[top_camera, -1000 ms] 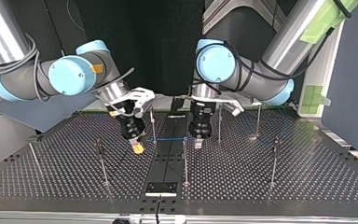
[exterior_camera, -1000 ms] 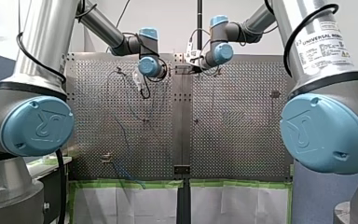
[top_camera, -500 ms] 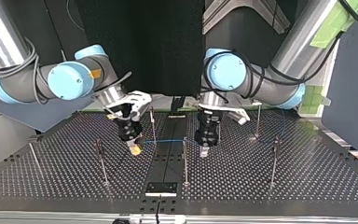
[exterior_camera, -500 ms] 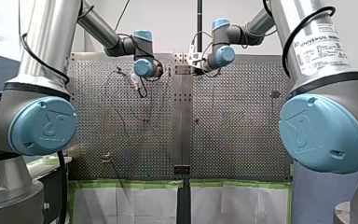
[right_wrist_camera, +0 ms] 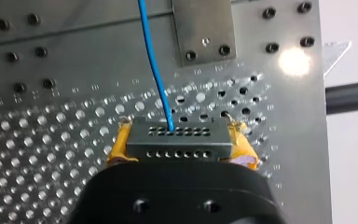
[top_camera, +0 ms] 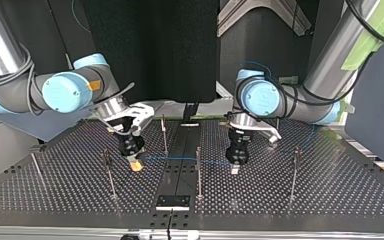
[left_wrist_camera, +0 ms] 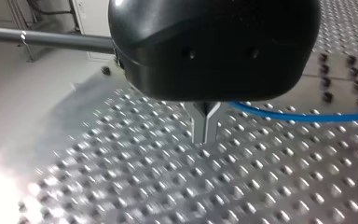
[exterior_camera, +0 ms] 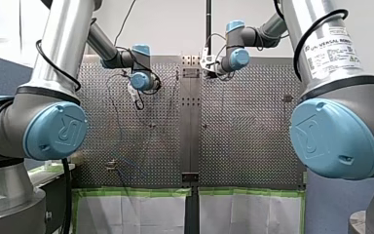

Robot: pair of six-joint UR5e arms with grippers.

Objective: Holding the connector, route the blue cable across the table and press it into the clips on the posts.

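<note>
In the right wrist view my right gripper [right_wrist_camera: 179, 148] is shut on the grey connector [right_wrist_camera: 177, 133], a yellow pad [right_wrist_camera: 119, 145] on each side. The blue cable [right_wrist_camera: 154, 65] leaves the connector and runs ahead over the plate. In the top view my right gripper [top_camera: 136, 165] hangs left of centre and my left gripper [top_camera: 234, 168] right of centre. The blue cable [top_camera: 180, 160] is stretched between them, passing a thin post [top_camera: 198, 167]. In the left wrist view my left gripper [left_wrist_camera: 205, 125] has its metal fingers shut, and the blue cable [left_wrist_camera: 303, 116] comes out at one side of them.
Several thin posts stand on the perforated table [top_camera: 330, 195], among them a post [top_camera: 164, 131] behind the cable, one [top_camera: 109, 172] at the top view's left and one [top_camera: 293, 172] at its right. A dark centre strip [top_camera: 177, 175] runs down the table.
My left gripper has moved toward the top view's right along the cable. My right gripper has drifted left and nearer with the connector. The cable span between them has grown longer.
</note>
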